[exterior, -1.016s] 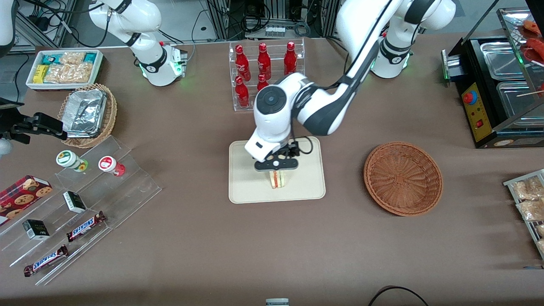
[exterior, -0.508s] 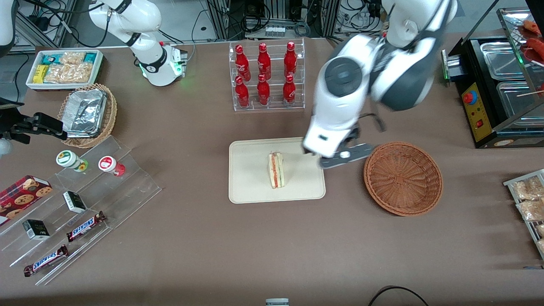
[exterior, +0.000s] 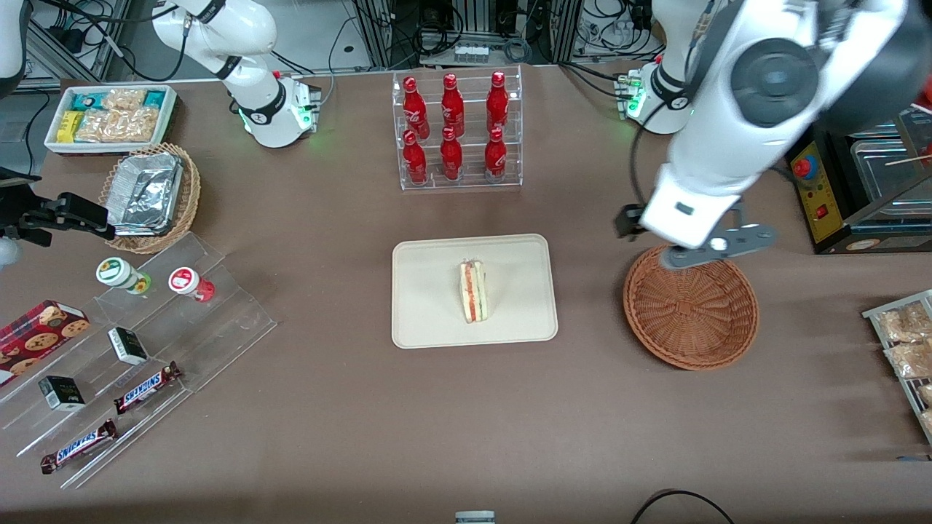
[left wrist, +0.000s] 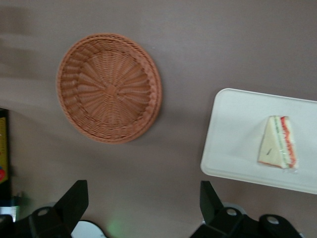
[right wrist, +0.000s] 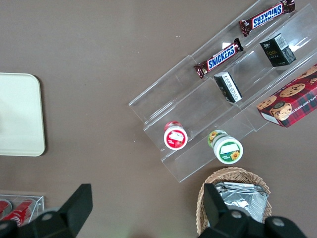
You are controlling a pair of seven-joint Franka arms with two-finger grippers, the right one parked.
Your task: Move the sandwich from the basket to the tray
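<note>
On the tray [exterior: 437,320] we see the sandwich [exterior: 473,291] lying on its side; our gripper [left wrist: 141,210] hangs above the basket [exterior: 690,306] rim, fingers [left wrist: 74,201] spread wide, holding nothing; the basket sits well apart from the tray.

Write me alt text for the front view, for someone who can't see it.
A wrapped sandwich lies on a cream tray at mid-table. The left arm's claw hangs open above the rim of an empty wicker basket, toward the working arm's end. A rack of red bottles stands farther from the camera than the tray.
</note>
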